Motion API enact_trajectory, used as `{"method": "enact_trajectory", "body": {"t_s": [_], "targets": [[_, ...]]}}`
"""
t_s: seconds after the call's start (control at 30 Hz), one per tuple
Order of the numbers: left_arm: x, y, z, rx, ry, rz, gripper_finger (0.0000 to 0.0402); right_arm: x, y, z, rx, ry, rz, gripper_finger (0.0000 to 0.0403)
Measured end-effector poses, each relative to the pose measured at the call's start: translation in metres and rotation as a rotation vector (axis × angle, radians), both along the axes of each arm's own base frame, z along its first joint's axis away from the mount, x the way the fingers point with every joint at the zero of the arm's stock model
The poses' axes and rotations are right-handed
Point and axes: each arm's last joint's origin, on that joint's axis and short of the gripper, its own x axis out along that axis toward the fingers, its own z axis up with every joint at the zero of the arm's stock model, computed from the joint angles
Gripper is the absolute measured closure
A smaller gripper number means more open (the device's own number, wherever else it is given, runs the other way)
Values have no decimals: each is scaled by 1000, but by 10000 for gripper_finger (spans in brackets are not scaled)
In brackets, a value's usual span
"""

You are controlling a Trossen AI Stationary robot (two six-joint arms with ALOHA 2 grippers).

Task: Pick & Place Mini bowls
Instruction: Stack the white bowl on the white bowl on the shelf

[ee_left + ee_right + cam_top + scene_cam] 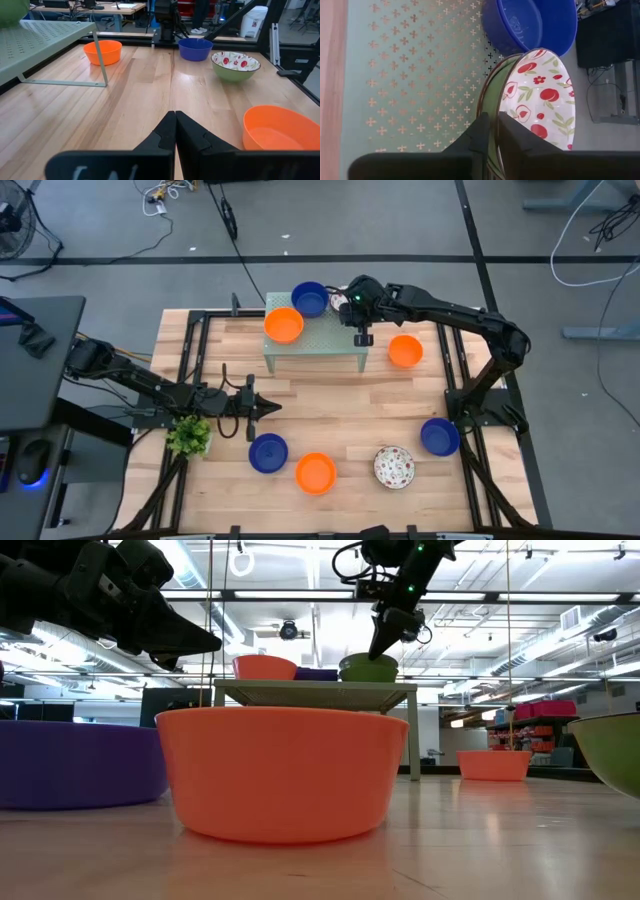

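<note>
A white mini bowl with red flowers and a green outside (540, 95) stands on the mint-green perforated stand (320, 345), next to a blue mini bowl (309, 298) and an orange one (283, 324). My right gripper (494, 125) reaches down over the stand. It is slightly open, one finger on each side of the flowered bowl's rim. My left gripper (275, 408) hovers shut and empty above the table's left half, in front of the stand. My right gripper straddles the flowered bowl's rim (496, 107), one finger inside the bowl and one outside along its green wall, slanting down from above. Whether the fingers touch the rim, I cannot tell. The bowl stands upright on the stand's top.
On the table lie more mini bowls: blue (268, 452), orange (316, 473) and flowered (394, 467) along the near side, blue (440, 436) at the right, orange (405, 350) beside the stand. A small leafy plant (189, 436) stands at the near left.
</note>
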Motion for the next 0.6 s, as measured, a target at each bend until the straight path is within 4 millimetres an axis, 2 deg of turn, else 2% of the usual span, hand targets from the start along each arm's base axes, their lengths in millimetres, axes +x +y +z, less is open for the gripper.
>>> {"method": "enact_trajectory", "body": {"t_s": [0.4,0.5,0.6], "targets": [[0,0,0,0,0,0,392,0,0,0,3,4,0,266],[0,0,0,0,0,0,392,0,0,0,4,5,2,266],[0,0,0,0,0,0,392,0,0,0,4,5,3,286]]}}
